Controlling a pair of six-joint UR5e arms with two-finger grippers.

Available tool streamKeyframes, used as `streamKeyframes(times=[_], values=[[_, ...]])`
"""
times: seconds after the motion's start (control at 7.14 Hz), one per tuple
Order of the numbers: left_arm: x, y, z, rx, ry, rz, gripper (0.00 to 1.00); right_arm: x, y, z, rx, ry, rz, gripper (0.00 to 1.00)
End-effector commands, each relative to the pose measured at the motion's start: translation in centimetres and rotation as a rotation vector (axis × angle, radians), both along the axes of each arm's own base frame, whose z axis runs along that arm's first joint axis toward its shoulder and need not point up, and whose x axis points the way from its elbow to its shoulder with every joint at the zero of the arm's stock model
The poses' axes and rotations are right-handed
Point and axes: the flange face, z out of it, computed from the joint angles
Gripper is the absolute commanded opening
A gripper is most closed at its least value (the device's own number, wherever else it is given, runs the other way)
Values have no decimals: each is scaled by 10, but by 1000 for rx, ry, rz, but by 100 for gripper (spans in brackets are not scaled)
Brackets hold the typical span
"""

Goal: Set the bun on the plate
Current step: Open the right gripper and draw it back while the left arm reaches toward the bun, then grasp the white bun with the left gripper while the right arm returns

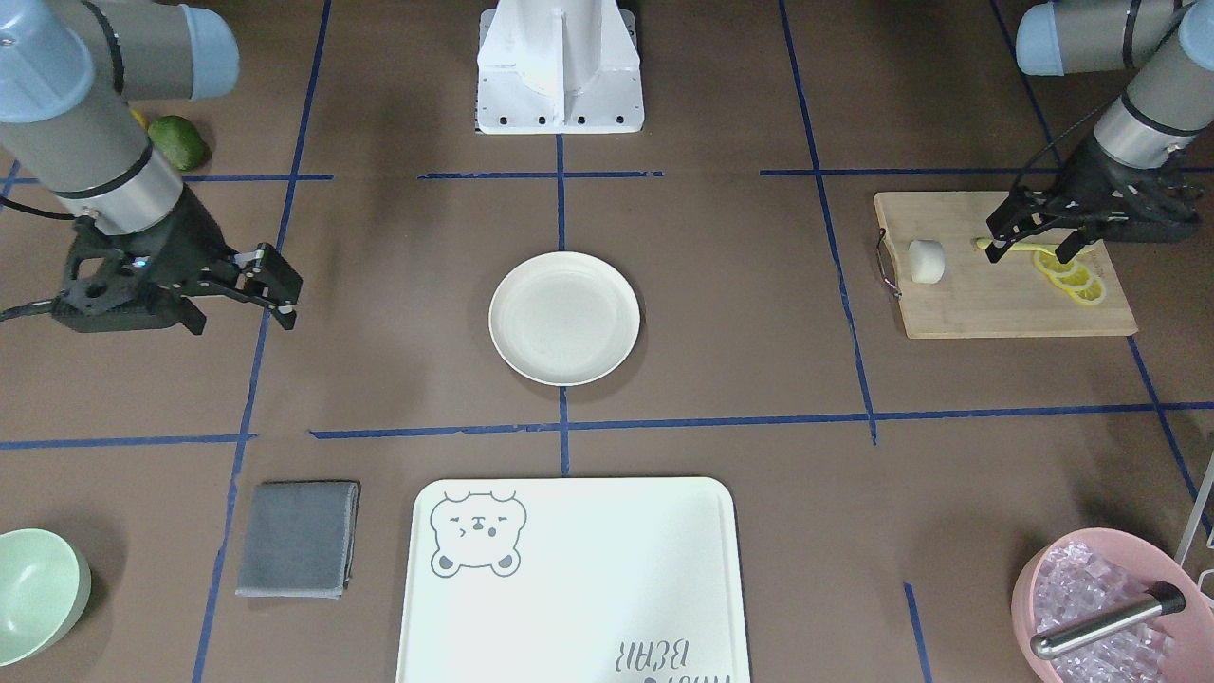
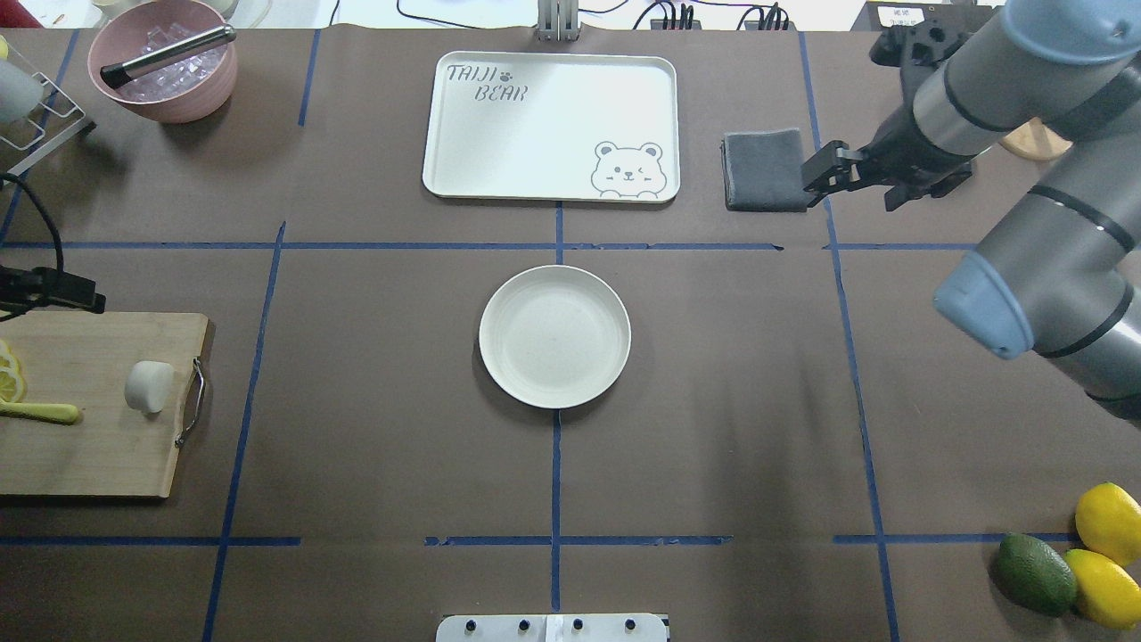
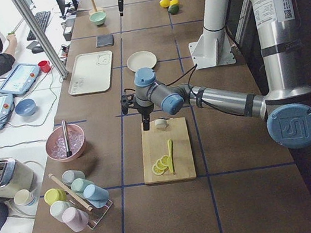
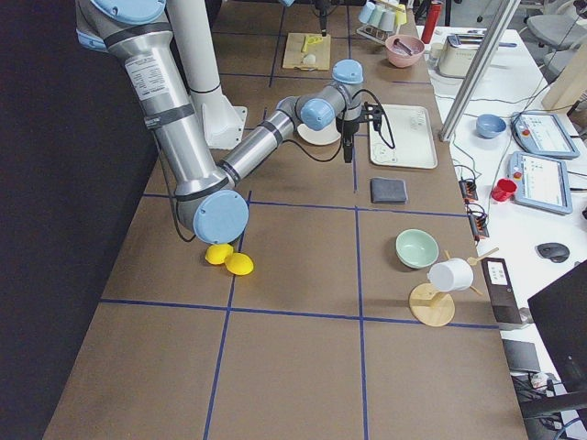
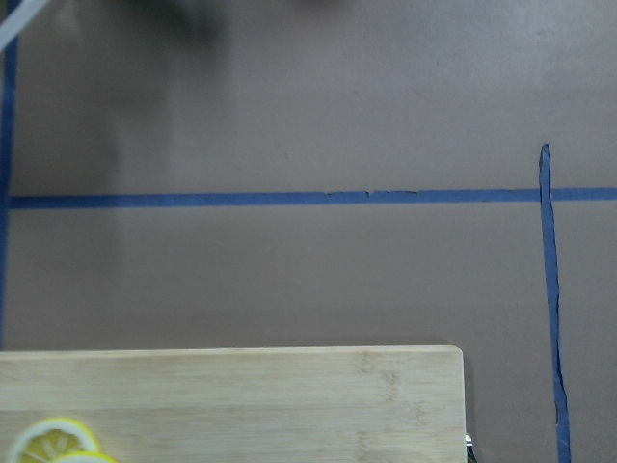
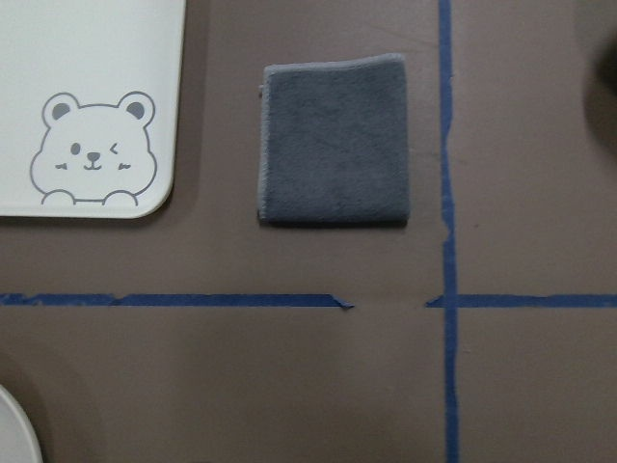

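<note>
Entries run left to right across the overhead view, each placed from the plate [image 2: 554, 337].

1. Left gripper [image 1: 1029, 251]: farthest left of the plate, above the cutting board [image 2: 98, 446] by the lemon slices [image 1: 1072, 275]. Its fingers are spread and carry nothing, and it is apart from the bun.
2. Bun [image 2: 149, 386]: well left of the plate, lying on the board's plate-side end near the metal handle. You should find it light, soft and easily dented, with a smooth skin that may slip. Take it across its rounded middle, close gently, and stop at first contact.
3. Plate: centre of the table, bare, nothing touching it. Being stiff and shallow, it needs no steadying.
4. Right gripper [image 2: 820, 171]: right of the plate and beyond it, beside the grey cloth [image 2: 765, 169]. Its fingers are parted and hold nothing.
</note>
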Motion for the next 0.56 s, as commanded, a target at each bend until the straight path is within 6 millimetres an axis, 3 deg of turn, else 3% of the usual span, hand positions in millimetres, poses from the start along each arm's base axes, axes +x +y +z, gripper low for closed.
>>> streamKeyframes(times=[0.0, 0.28, 0.42], values=[[62, 31, 6, -5, -28, -20, 100, 51, -9, 35, 32, 19, -40, 100], [95, 55, 14, -14, -32, -26, 100, 78, -10, 60, 50, 38, -65, 100], [96, 56, 20, -18, -43, -21, 100, 94, -11, 69, 47, 31, -71, 100]])
